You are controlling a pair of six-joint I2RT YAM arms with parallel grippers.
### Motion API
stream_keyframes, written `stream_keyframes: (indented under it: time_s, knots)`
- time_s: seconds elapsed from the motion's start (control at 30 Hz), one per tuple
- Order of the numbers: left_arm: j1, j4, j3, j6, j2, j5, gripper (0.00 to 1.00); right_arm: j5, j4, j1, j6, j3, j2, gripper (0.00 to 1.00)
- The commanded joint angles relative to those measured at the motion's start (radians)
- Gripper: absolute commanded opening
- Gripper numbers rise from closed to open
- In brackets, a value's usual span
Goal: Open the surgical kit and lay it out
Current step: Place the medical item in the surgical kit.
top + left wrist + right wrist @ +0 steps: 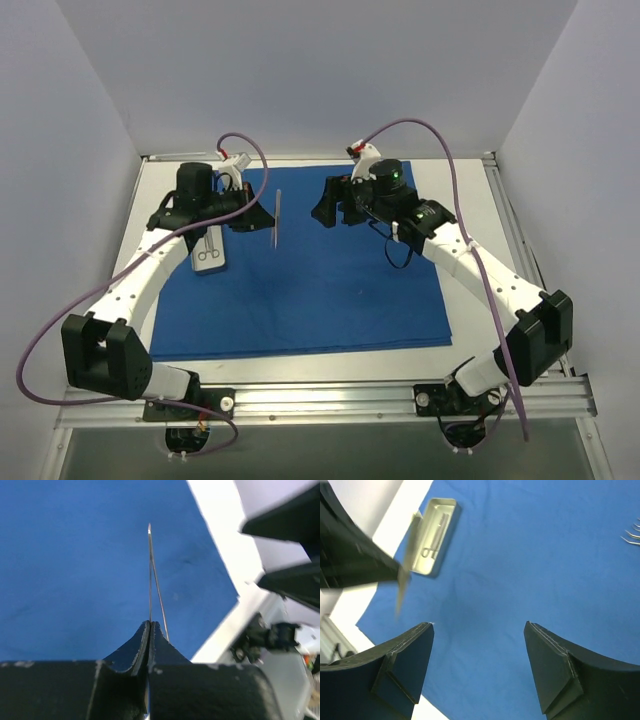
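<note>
The royal-blue cloth [320, 290] lies spread flat as a large sheet. A small pale tray [210, 255] sits on its left edge with a ring-handled instrument inside; it also shows in the right wrist view [436, 537]. My left gripper [262, 205] is shut on a thin metal tweezer-like instrument [276, 218] and holds it above the cloth. In the left wrist view the gripper [150, 623] has that instrument [151, 570] pointing away over the cloth [75, 555]. My right gripper [328, 208] is open and empty above the cloth [520, 555], jaws wide [478, 625]. A few thin instruments [632, 534] lie on the cloth.
The white table top [500, 220] borders the cloth on the right. A metal frame rail [320, 400] runs along the near edge. White walls close in on three sides. Purple cables [440, 150] loop above both arms.
</note>
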Motion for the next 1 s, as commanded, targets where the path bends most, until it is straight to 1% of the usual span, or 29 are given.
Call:
stream_keyframes:
  time_s: [0.0,0.03,0.07,0.1,0.13,0.2,0.23,0.3,0.43,0.57,0.8,0.87,0.9,0.97]
  knots:
    - [-0.044,0.124,-0.014,-0.019,-0.077,0.121,0.02,-0.06,-0.024,-0.011,0.052,0.097,0.018,0.74]
    - [-0.052,0.156,-0.023,-0.024,-0.086,0.13,0.02,-0.077,-0.022,-0.019,0.069,0.105,0.032,0.73]
    - [-0.067,0.185,-0.038,-0.036,-0.1,0.148,0.02,-0.101,-0.007,-0.028,0.104,0.106,0.035,0.69]
    - [-0.073,0.205,-0.066,-0.042,-0.105,0.159,0.02,-0.173,0.02,-0.03,0.118,0.091,0.032,0.68]
    - [-0.076,0.245,-0.077,-0.054,-0.105,0.183,0.02,-0.209,0.118,-0.028,0.133,0.071,0.027,0.66]
    - [-0.081,0.308,-0.101,-0.094,-0.108,0.255,0.02,-0.253,0.174,-0.027,0.154,0.03,0.017,0.65]
    - [-0.086,0.32,-0.107,-0.102,-0.114,0.265,0.02,-0.27,0.209,-0.03,0.152,0.021,0.015,0.65]
    - [-0.095,0.331,-0.117,-0.105,-0.134,0.28,0.02,-0.292,0.228,-0.033,0.133,0.008,0.014,0.62]
    - [-0.103,0.31,-0.118,-0.099,-0.141,0.3,0.02,-0.381,0.338,-0.034,0.15,-0.044,0.001,0.61]
    - [-0.104,0.339,-0.135,-0.113,-0.149,0.325,0.02,-0.436,0.369,-0.036,0.165,-0.042,0.015,0.58]
    - [-0.106,0.34,-0.14,-0.111,-0.146,0.349,0.02,-0.5,0.47,-0.037,0.207,-0.075,0.001,0.57]
    - [-0.106,0.359,-0.147,-0.122,-0.146,0.365,0.02,-0.514,0.475,-0.043,0.225,-0.075,0.017,0.56]
    - [-0.106,0.369,-0.147,-0.125,-0.146,0.369,0.02,-0.543,0.503,-0.045,0.236,-0.079,0.021,0.55]
    - [-0.107,0.377,-0.149,-0.128,-0.146,0.378,0.02,-0.548,0.514,-0.047,0.244,-0.082,0.027,0.51]
